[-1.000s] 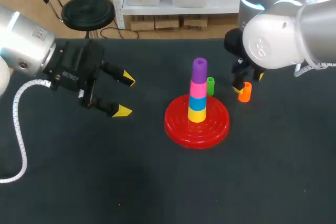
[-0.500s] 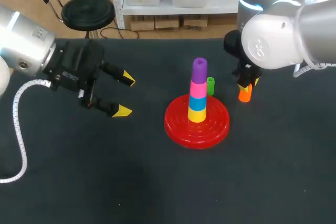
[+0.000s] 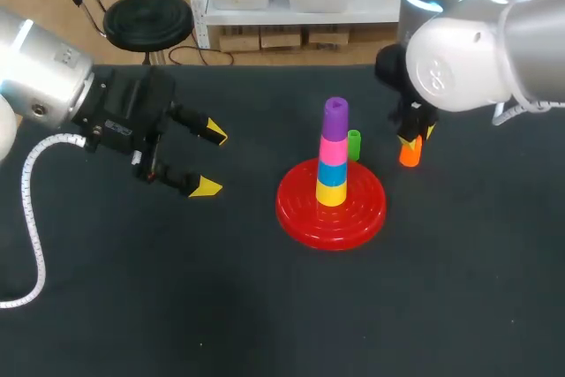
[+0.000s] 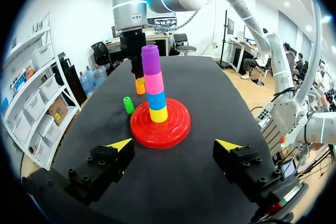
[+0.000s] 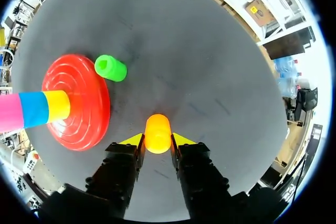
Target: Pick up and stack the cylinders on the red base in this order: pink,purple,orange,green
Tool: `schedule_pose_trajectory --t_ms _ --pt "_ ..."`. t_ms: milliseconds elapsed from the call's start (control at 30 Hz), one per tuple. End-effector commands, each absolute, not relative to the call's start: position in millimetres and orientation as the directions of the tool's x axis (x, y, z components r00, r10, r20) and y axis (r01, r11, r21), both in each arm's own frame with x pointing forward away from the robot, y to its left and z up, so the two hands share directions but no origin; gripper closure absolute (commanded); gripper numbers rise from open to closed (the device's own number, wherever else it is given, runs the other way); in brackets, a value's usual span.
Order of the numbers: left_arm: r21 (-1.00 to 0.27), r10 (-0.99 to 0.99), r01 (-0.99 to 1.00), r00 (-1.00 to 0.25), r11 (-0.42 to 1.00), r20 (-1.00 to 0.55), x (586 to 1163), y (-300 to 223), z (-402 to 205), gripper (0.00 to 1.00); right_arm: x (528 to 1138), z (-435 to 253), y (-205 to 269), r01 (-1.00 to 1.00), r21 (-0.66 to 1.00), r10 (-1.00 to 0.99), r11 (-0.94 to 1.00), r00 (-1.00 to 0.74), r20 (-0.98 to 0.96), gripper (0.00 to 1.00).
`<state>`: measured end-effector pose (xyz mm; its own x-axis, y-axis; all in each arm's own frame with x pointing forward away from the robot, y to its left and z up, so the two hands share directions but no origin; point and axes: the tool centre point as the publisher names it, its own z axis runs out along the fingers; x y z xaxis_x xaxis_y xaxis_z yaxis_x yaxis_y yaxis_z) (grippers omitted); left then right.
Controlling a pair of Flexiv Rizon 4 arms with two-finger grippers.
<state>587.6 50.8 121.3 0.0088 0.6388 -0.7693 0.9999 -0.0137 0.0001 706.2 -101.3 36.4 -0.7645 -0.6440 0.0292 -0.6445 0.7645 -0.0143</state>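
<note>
On the red base (image 3: 332, 212) (image 4: 167, 127) (image 5: 84, 114) stands a stack of yellow, blue, pink and purple cylinders (image 3: 333, 153) (image 4: 153, 84). The green cylinder (image 3: 354, 144) (image 4: 128, 104) (image 5: 111, 68) stands on the table just behind the base. My right gripper (image 3: 412, 138) (image 5: 157, 140) is shut on the orange cylinder (image 3: 410, 154) (image 5: 157, 132) (image 4: 139, 85), right of the stack, a little off the table. My left gripper (image 3: 207, 159) (image 4: 174, 145) hangs open and empty left of the base.
The black table (image 3: 265, 306) stretches free in front of the base and to the far right. A white cable (image 3: 31, 218) hangs from my left arm over the table's left side.
My right gripper has shut on the orange cylinder and raised it slightly off the table. The left arm has not moved.
</note>
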Motion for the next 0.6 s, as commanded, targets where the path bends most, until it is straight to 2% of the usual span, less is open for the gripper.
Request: schedule_pose_trajectory --t_ms 33,600 --pt "0.003 0.637 1.0 0.011 -0.013 -0.771 587 51 120 0.0 701 53 -109 -0.627 -0.019 -0.627 0.779 -0.779 -0.002 1.0" --pt "0.003 0.637 1.0 0.011 -0.013 -0.771 587 51 120 0.0 708 177 -129 -0.549 -0.05 -0.551 0.834 -0.829 -0.094 1.0"
